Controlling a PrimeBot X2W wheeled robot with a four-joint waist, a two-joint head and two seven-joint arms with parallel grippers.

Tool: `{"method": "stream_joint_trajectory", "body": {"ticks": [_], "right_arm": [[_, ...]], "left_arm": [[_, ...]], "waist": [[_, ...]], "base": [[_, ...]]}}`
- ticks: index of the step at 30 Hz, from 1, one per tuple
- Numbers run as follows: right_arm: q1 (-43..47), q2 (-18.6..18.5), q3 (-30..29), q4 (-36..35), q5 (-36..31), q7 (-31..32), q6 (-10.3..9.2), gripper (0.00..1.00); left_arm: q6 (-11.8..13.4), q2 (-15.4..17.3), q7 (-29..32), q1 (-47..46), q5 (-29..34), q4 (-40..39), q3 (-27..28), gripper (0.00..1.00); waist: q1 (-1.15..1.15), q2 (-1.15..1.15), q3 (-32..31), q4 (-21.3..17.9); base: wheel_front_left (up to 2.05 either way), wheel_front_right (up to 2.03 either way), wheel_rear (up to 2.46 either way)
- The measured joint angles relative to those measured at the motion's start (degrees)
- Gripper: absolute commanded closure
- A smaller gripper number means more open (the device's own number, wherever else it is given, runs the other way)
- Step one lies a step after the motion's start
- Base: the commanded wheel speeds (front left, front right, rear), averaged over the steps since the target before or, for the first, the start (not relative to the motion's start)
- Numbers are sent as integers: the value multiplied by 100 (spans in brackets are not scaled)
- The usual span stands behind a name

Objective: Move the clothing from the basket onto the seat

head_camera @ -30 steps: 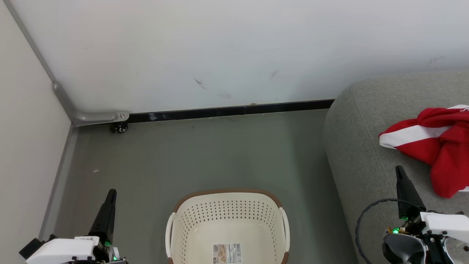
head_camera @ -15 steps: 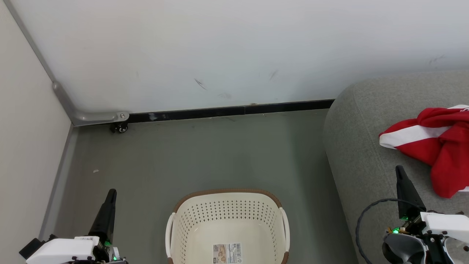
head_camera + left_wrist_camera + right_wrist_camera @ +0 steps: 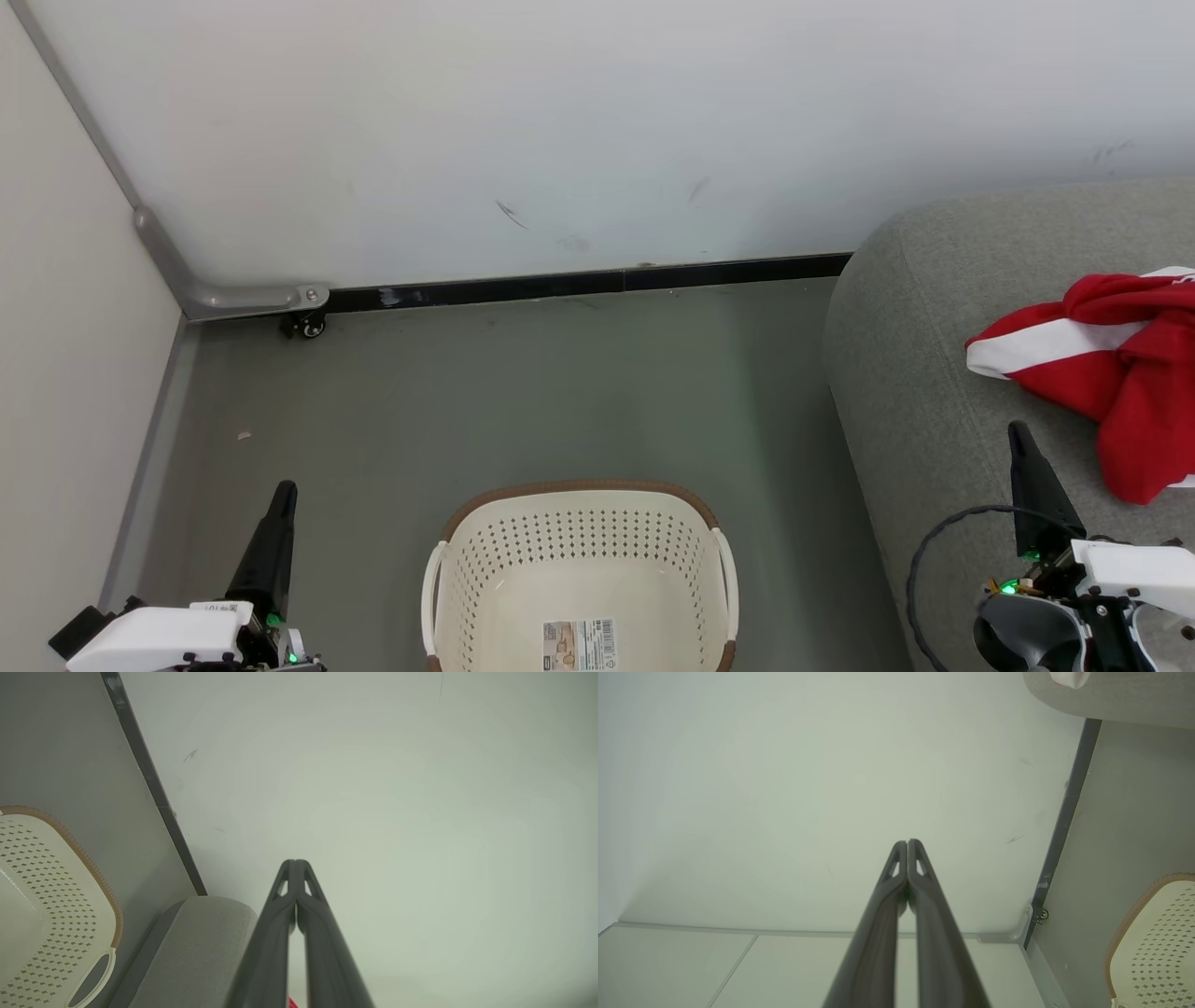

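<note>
Raised, left arm [image 3: 154, 639], right arm [image 3: 1134, 565]; jaws together.

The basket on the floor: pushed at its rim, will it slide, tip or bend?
The basket, as far as visible, holds only a label, so it is probably light and would slide on the smooth floor. Its perforated walls may flex slightly.

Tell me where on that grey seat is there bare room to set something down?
The seat is bare along its left side, between its rounded edge and the clothing heaped at right. The basket's visible bottom is bare beside its label.
</note>
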Motion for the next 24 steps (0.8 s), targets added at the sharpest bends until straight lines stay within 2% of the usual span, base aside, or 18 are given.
{"method": "stream_joint_trajectory", "body": {"ticks": [24], "right_arm": [[0, 13, -21, 0, -14, 16, 0, 100]], "left_arm": [[0, -1, 0, 0, 0, -4, 0, 100]], "waist": [[0, 0, 0, 0]], "base": [[0, 0, 0]]}}
